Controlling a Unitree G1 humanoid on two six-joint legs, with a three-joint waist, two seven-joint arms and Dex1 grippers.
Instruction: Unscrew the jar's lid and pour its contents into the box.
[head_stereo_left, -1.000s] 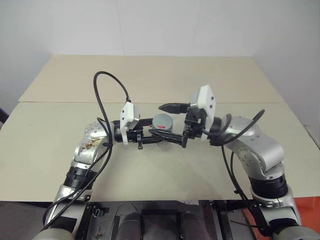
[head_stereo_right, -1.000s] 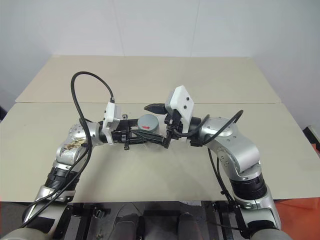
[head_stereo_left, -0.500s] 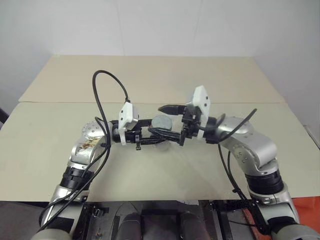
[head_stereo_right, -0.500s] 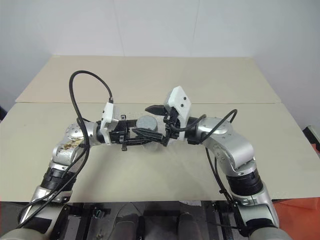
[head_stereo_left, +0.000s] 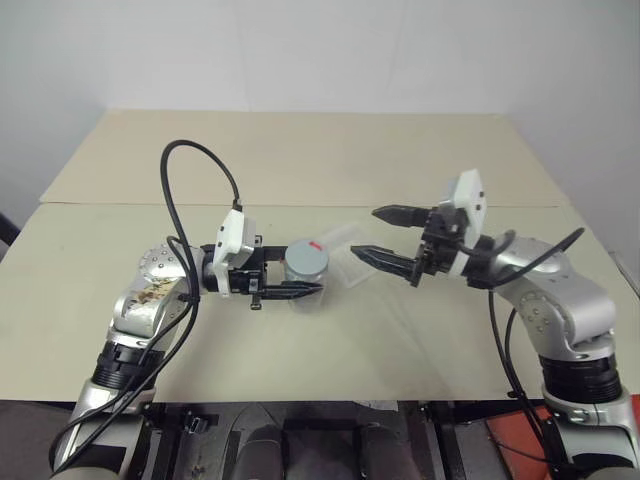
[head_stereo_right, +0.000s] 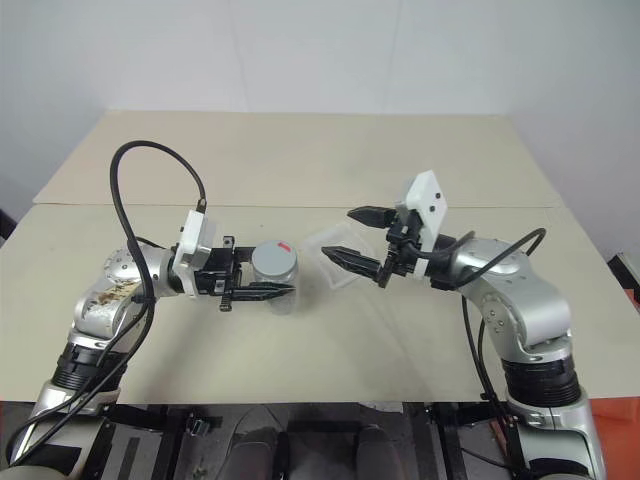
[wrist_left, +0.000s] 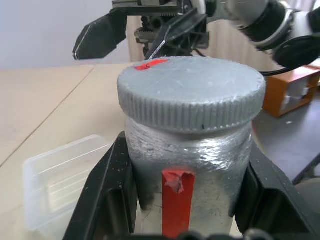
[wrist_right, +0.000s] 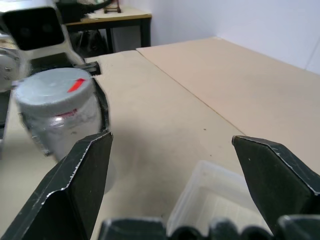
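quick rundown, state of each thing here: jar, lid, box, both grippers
jar: upright, clamped between the left gripper's fingers
lid: on the jar, not yet off
box: on the table, open side up, looks empty
left gripper: shut on the jar
right gripper: open, holding nothing, apart from the jar

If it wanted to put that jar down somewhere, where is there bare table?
The far half of the table, behind both arms, is bare, and so is the near strip in front of the box. It is crowded in the middle, where the jar in the left end effector, the box and the open right end effector sit close.
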